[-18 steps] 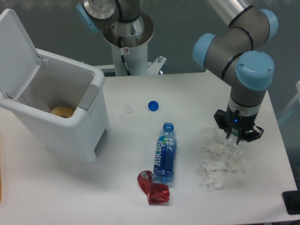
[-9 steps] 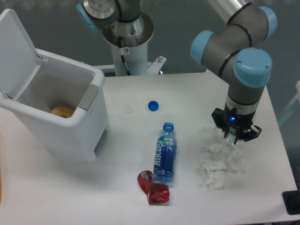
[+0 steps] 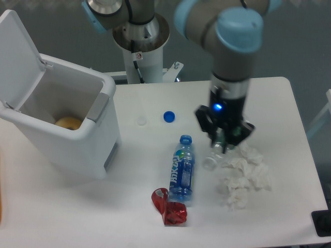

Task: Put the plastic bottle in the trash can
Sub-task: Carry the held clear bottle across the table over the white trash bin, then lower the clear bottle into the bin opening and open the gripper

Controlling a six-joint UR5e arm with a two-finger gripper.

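The plastic bottle (image 3: 211, 159), small, clear and capless, hangs tilted in my gripper (image 3: 221, 145), its open mouth pointing down-left well above the table. My gripper is shut on its upper part, right of the table's middle and just left of the tissue pile. The trash can (image 3: 72, 147) stands at the far left with its white lid (image 3: 18, 57) swung up and open. A tan round thing (image 3: 68, 123) lies inside it. The can is well to the left of my gripper.
A blue-labelled bottle (image 3: 181, 169) with a blue cap lies between my gripper and the can. A red shiny wrapper (image 3: 169, 206) lies at its foot. A loose blue cap (image 3: 168, 117) and a white cap (image 3: 141, 121) lie further back. Crumpled white tissue (image 3: 244, 175) lies right of my gripper. The arm's base (image 3: 140, 46) stands at the back.
My gripper has moved left, away from above the tissue pile, with the clear bottle in it. The bottle is now off the tissues and left of them.
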